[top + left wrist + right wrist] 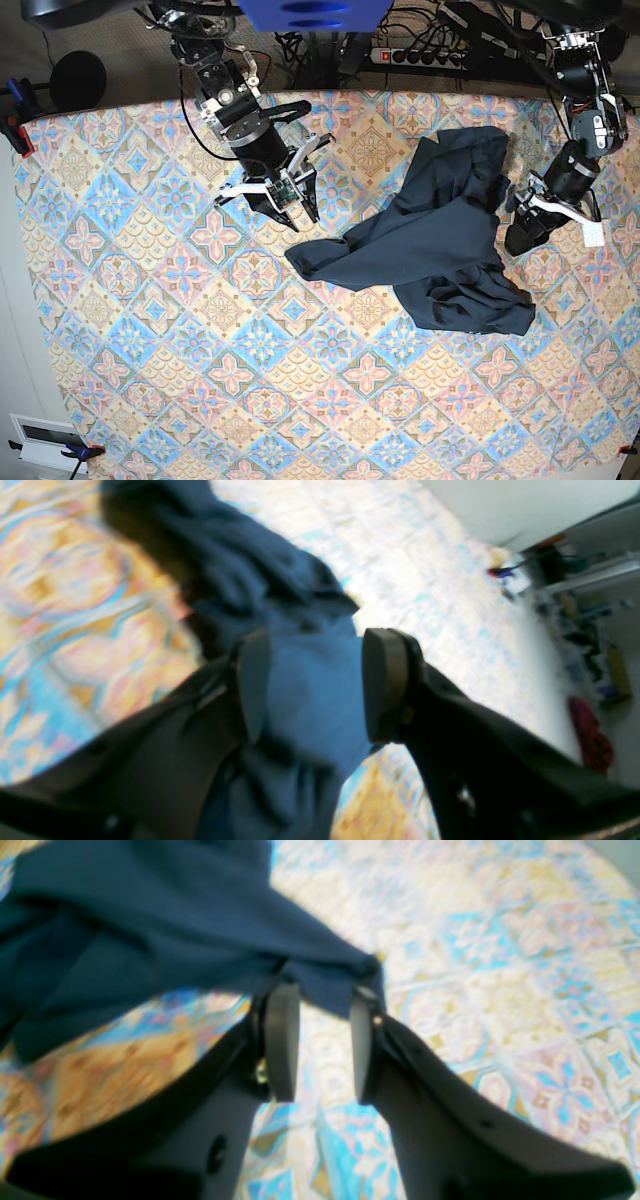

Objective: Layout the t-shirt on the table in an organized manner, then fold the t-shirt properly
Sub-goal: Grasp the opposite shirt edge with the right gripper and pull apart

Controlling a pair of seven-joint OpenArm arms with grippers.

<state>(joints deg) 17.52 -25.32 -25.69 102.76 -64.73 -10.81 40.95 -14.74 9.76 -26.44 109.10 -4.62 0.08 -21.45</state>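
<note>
The dark navy t-shirt (450, 250) lies crumpled on the right half of the patterned table (200, 350), with one pointed end reaching left to the middle. My left gripper (515, 225) is at the shirt's right edge. In the left wrist view its fingers stand wide apart (317, 640) with the shirt's cloth (240, 570) between them; the view is blurred. My right gripper (298, 222) hovers high over the table, short of the shirt's left tip. In the right wrist view it is open (321, 990), and a corner of the shirt (150, 930) lies beyond its fingertips.
A power strip (430, 55) and cables lie beyond the table's far edge. Clamps (15, 125) hold the cloth at the left edge. A small white tag (595, 232) hangs by the left arm. Cluttered shelves (575, 605) stand past the table.
</note>
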